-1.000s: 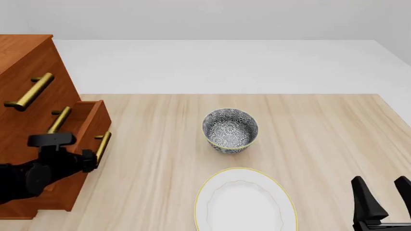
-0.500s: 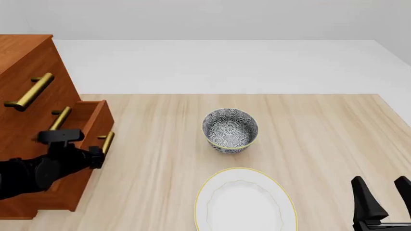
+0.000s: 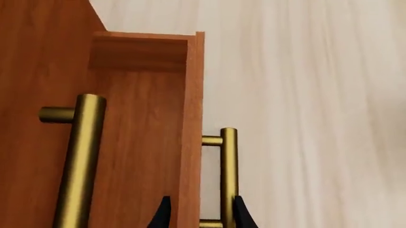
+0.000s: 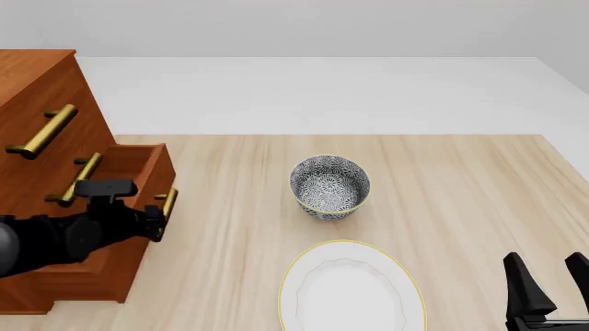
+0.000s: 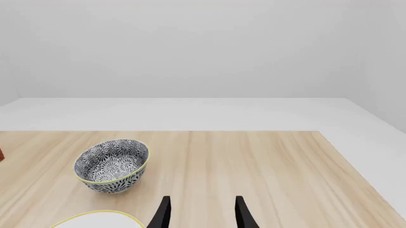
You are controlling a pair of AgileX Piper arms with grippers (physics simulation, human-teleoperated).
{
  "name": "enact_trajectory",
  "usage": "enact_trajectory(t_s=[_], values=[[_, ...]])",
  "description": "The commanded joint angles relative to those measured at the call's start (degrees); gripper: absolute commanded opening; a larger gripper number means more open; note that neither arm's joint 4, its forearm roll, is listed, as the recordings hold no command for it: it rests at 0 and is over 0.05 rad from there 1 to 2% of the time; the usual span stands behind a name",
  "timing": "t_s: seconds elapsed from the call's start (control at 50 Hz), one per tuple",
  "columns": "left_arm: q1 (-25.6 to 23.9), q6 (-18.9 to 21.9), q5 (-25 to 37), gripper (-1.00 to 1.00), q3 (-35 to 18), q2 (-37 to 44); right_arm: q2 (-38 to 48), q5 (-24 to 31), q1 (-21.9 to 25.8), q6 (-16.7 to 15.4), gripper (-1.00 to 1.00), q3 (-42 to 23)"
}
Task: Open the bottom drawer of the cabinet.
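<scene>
Between left end effector [image 3: 200, 214] fingers — bottom drawer [image 4: 138, 181] handle, drawer partly out.

My counter [image 4: 460, 179] is pale wood with the grain running away from me, ending at a white floor beyond its far edge. On it, at my far left, stands the cabinet [image 4: 37, 96], reddish-brown, its base flat on the boards. Near the middle sits a patterned bowl [image 4: 330, 186] with a yellow rim, upright. Just nearer to me lies a white plate [image 4: 350, 289] with a yellow edge, close to the bowl but apart from it.
</scene>
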Motion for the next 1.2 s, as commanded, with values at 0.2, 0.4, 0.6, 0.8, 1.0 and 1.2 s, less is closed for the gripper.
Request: enact_trajectory(t_s=[0.2,0.4,0.6,0.8,1.0,1.2], values=[[-4.36,-2.06,-0.49,1.00,-0.16,12.21,0.01,0.00,0.00,0.02,1.00,0.00],[-8.55,-3.83,-0.12,1.00,-0.68,15.10,0.00,0.00,0.01,0.01,1.00,0.00],[-9.90,-3.29,-0.52,1.00,-2.10,17.70,0.00,0.00,0.01,0.00,1.00,0.00],[-12.03,-3.78,-0.18,1.00,-3.14,19.24,0.00,0.00,-0.01,-0.01,1.00,0.00],[-14.69,-5.52,0.13,1.00,-3.74,19.83,0.03,0.00,0.00,0.01,1.00,0.00],[-17.34,-6.56,0.80,1.00,-4.06,20.59,0.00,0.00,0.00,0.00,1.00,0.00]])
